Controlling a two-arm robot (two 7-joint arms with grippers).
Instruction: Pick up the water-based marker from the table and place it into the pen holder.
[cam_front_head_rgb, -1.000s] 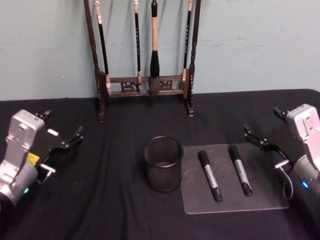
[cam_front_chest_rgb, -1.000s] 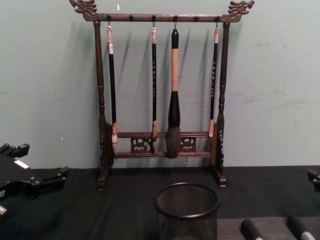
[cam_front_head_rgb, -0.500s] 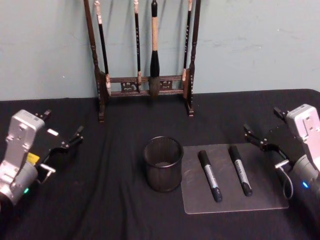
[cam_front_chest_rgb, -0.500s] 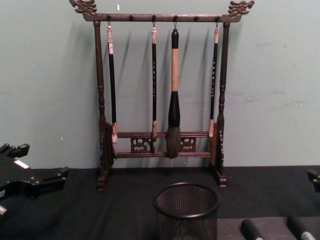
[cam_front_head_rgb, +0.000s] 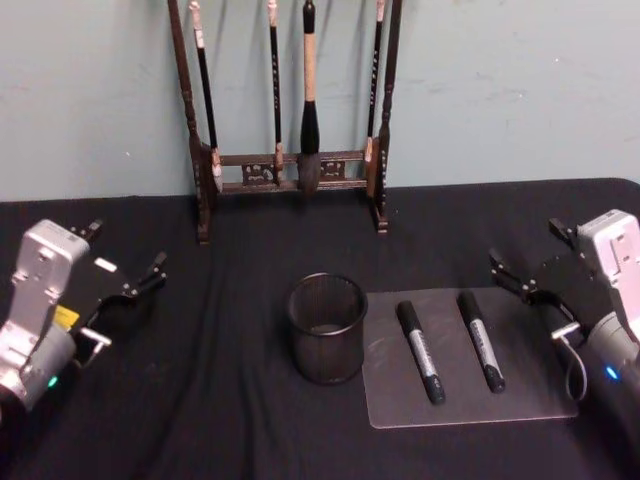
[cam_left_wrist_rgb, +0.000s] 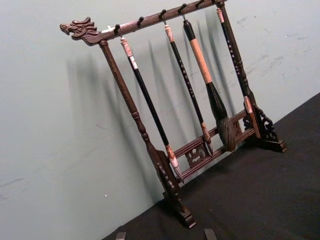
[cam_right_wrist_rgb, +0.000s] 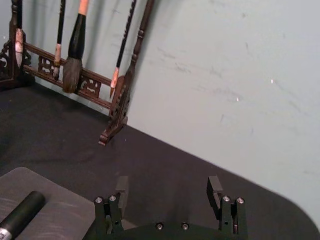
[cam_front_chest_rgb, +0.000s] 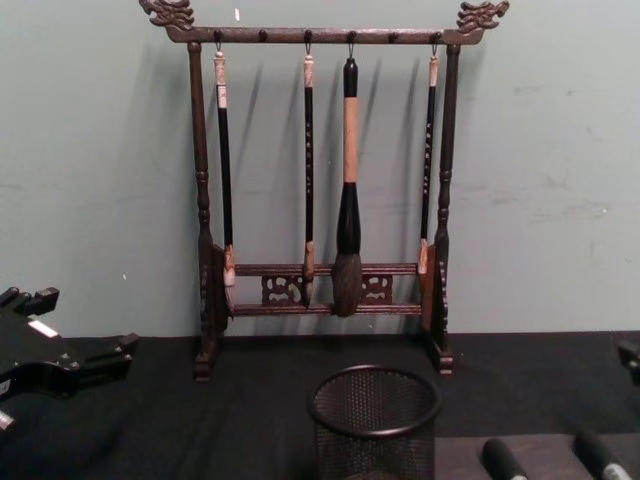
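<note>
table (cam_front_head_rgb: 230, 400): flat, covered in matte black cloth.

pen holder (cam_front_head_rgb: 327, 328): round black mesh cup, upright, near the middle of the table and somewhat toward the front edge. its interior looks empty in the head view. the chest view shows it (cam_front_chest_rgb: 375, 415) from the side.

grey mat (cam_front_head_rgb: 530, 395): lies flat on the table just beside the pen holder, on the side toward the right edge.

left marker (cam_front_head_rgb: 420, 352): black, lying flat on the mat on the half nearer the pen holder, apart from the holder.

right marker (cam_front_head_rgb: 480, 340): black, lying flat on the mat, roughly parallel to the left marker and not touching it. which of the two is the water-based marker cannot be told.

brush rack (cam_front_head_rgb: 290, 158): dark wood, upright along the back edge of the table, with four brushes hanging from its top bar.

left gripper (cam_front_head_rgb: 125, 247): near the left edge of the table, well apart from the pen holder; fingers spread, nothing between them.

right gripper (cam_front_head_rgb: 525, 243): near the right edge of the table, close to the mat's back right corner; fingers (cam_right_wrist_rgb: 215, 186) spread, nothing between them.
</note>
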